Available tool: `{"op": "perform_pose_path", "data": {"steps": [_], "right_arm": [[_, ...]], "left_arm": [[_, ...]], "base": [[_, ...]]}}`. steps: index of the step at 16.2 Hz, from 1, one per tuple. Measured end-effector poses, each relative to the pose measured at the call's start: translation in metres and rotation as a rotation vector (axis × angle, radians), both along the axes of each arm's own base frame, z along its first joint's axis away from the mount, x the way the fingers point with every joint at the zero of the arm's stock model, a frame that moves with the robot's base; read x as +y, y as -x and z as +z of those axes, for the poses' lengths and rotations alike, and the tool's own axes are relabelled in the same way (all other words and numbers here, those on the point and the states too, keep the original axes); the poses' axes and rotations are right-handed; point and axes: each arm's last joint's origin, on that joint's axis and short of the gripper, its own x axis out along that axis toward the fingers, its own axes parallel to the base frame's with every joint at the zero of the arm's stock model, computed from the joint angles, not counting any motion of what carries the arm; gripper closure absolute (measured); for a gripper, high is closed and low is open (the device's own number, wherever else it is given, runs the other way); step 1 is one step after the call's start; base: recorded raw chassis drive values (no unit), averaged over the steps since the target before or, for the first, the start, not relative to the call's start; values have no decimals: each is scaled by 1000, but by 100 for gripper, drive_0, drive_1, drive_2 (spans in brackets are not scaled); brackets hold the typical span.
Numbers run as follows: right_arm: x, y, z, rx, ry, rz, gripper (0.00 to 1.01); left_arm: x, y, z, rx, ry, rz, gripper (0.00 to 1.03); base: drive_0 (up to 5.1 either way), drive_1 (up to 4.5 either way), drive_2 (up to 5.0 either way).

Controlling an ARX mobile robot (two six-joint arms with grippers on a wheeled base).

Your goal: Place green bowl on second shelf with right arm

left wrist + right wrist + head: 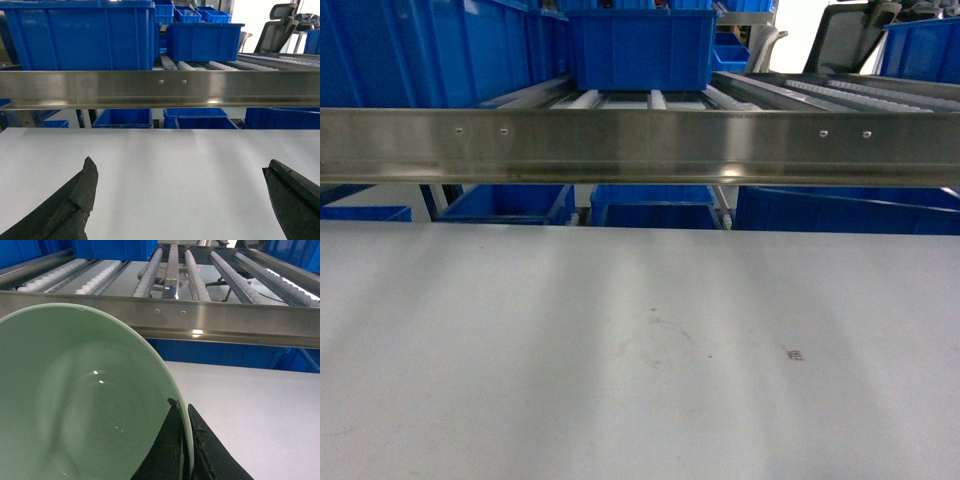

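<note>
Mint-green and glossy, the green bowl (85, 400) fills the lower left of the right wrist view, its hollow facing the camera and its rim pinched between the two black fingers (207, 452) of the right gripper (184, 440): one finger lies inside the rim, the other outside, closed tight on the wall. The bowl is held up off the white table (260, 410), in front of the stainless steel rail (225, 320) that edges the roller shelf (195, 275), whose white roller tracks run away behind the rail.

In the left wrist view the left gripper (182, 200) hangs over the white table with its black fingers (75, 200) spread wide apart and only bare tabletop between them. Ahead of it runs the same kind of steel rail (160, 87), with a large blue crate (82, 37) and a smaller blue crate (202, 42) standing on the rollers above, and further blue crates (125, 117) below the rail.

The head view shows the white tabletop (640, 350), the steel rail (640, 145) across the frame, and a blue crate (640, 50) on the rollers behind it; neither arm nor the bowl appears there.
</note>
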Motion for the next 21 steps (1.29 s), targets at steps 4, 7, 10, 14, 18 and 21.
{"op": "perform_pose_path", "data": {"steps": [4, 7, 10, 14, 18, 21], "right_arm": [[0, 0, 0, -2, 0, 3, 99], [0, 0, 0, -2, 0, 3, 99], [0, 0, 0, -2, 0, 3, 99], [0, 0, 0, 1, -1, 4, 99], [0, 0, 0, -1, -1, 4, 99], [0, 0, 0, -2, -1, 4, 99]], "left_arm": [[0, 0, 0, 1, 0, 1, 5], [0, 0, 0, 0, 0, 0, 5], [0, 0, 0, 1, 0, 1, 5], [0, 0, 0, -2, 0, 0, 5], [0, 0, 0, -1, 0, 0, 5], [0, 0, 0, 1, 0, 0, 5]], "base": [[-500, 245, 245], [-489, 256, 256], [-497, 248, 248], [-498, 247, 247], [-500, 245, 245], [-496, 250, 250]]}}
